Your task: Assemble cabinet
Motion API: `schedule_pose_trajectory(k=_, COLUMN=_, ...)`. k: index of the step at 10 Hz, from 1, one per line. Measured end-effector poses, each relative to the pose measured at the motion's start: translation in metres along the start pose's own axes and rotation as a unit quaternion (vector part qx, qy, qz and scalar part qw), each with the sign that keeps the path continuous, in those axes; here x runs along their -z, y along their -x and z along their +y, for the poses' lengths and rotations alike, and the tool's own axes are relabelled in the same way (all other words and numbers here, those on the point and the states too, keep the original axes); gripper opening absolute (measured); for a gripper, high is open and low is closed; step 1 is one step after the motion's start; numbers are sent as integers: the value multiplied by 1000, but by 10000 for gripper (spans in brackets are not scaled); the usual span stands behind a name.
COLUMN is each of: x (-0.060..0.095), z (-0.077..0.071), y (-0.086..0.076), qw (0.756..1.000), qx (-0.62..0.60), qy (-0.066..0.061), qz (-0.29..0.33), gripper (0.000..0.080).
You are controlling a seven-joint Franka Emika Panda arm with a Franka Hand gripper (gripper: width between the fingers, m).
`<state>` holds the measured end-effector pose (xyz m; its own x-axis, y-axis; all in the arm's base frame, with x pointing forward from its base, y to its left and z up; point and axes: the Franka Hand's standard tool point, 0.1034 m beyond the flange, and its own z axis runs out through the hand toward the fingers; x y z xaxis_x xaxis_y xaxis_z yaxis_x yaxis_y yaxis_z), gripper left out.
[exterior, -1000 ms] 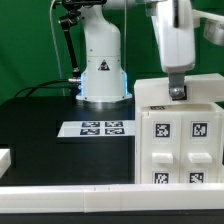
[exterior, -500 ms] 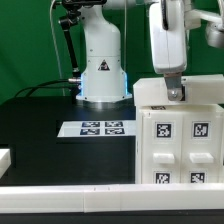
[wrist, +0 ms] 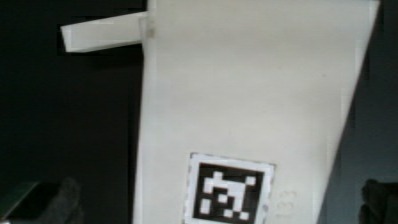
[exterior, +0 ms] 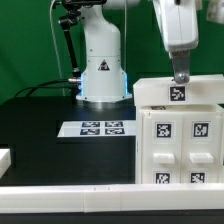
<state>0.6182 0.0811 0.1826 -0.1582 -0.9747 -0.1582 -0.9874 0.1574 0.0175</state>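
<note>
The cabinet [exterior: 180,140] is a large white box with recessed tagged panels, standing at the exterior view's right. A tag [exterior: 178,94] lies on its top face. My gripper [exterior: 180,76] hangs just above that tag, clear of the top. In the wrist view the white top face [wrist: 231,100] runs between my dark fingertips [wrist: 45,200], with its tag [wrist: 228,187] between them. The gripper [wrist: 210,202] is open wide and holds nothing. A small white tab [wrist: 103,35] sticks out from the cabinet's side.
The marker board [exterior: 98,128] lies flat on the black table left of the cabinet. The white robot base [exterior: 102,70] stands behind it. A white part [exterior: 4,158] shows at the left edge, and a white rail [exterior: 70,195] runs along the front.
My gripper has risen off the cabinet's top and shifted slightly to the exterior view's right, uncovering the tag on the top part's front face. The cabinet has moved very slightly to the right.
</note>
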Motion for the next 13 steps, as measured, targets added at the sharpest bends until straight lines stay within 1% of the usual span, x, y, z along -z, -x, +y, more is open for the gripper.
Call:
schedule_pose_trajectory(k=3, x=-3, z=1, y=0, qw=1000, qx=19, qy=3, qz=1, gripper=796)
schedule_pose_trajectory(k=4, x=-3, z=-2, y=0, qw=995, qx=103, qy=14, qz=0, gripper=796)
schedule_pose_trajectory(k=5, x=-2, z=-6, y=3, qw=986, qx=166, qy=13, qz=0, gripper=796)
schedule_pose_trajectory(k=6, x=0, z=-7, y=7, qw=974, qx=228, qy=10, qz=-1, gripper=796)
schedule_pose_trajectory(k=7, x=2, z=-10, y=7, qw=956, qx=295, qy=4, qz=-1, gripper=796)
schedule_pose_trajectory(k=8, x=2, z=-13, y=6, qw=941, qx=338, qy=-5, qz=1, gripper=796)
schedule_pose_trajectory(k=9, x=2, z=-13, y=6, qw=939, qx=345, qy=-4, qz=1, gripper=796)
schedule_pose_trajectory(k=12, x=2, z=-13, y=6, qw=887, qx=462, qy=-3, qz=2, gripper=796)
schedule_pose_trajectory(k=13, x=2, z=-14, y=6, qw=865, qx=502, qy=-4, qz=4, gripper=796)
